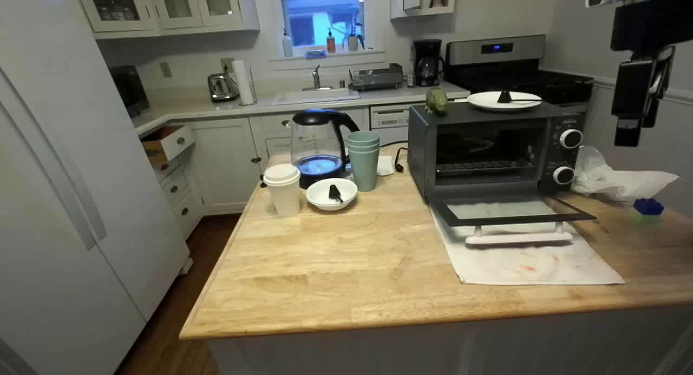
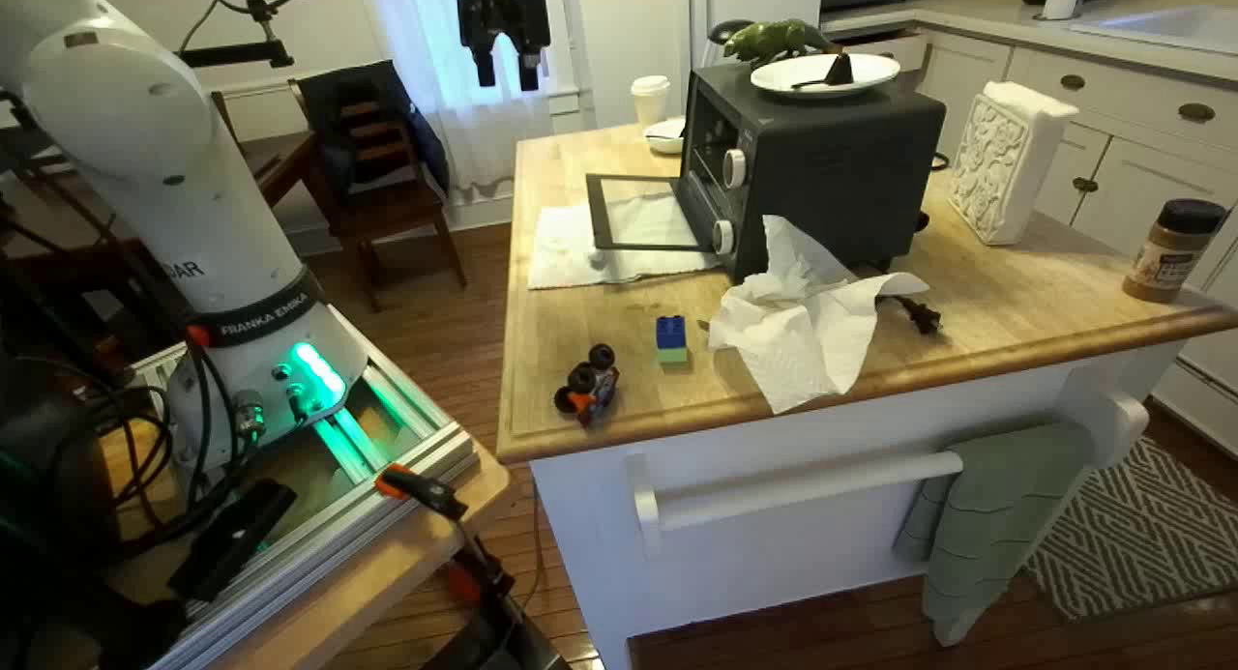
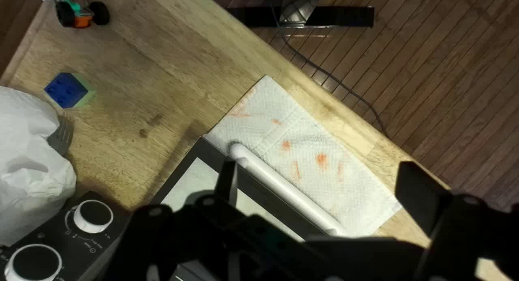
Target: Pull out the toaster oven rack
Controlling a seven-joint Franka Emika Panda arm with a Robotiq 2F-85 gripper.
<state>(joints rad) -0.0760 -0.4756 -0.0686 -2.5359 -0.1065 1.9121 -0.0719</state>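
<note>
The dark toaster oven (image 1: 422, 153) stands on the wooden island, and it also shows in an exterior view (image 2: 832, 167). Its knobs and panel show in the wrist view (image 3: 65, 232). The drop-down door (image 1: 514, 221) lies open and flat, with a white handle (image 3: 284, 187) along its front edge. The wire rack (image 1: 484, 166) lies inside the cavity; it is hidden in the wrist view. My gripper (image 2: 507, 78) is open and empty, fingers down, high above the island. In the wrist view the fingers (image 3: 319, 167) are wide apart over the door's handle area, touching nothing.
A stained paper towel (image 3: 308, 151) lies under the door. A white plate (image 1: 522, 104) and a green toy dinosaur (image 1: 436, 101) sit on the oven. Crumpled paper (image 2: 803, 332), a blue-green block (image 2: 670, 337) and a toy vehicle (image 2: 588, 385) lie beside it. A kettle (image 1: 319, 142) and cups (image 1: 364, 166) stand opposite.
</note>
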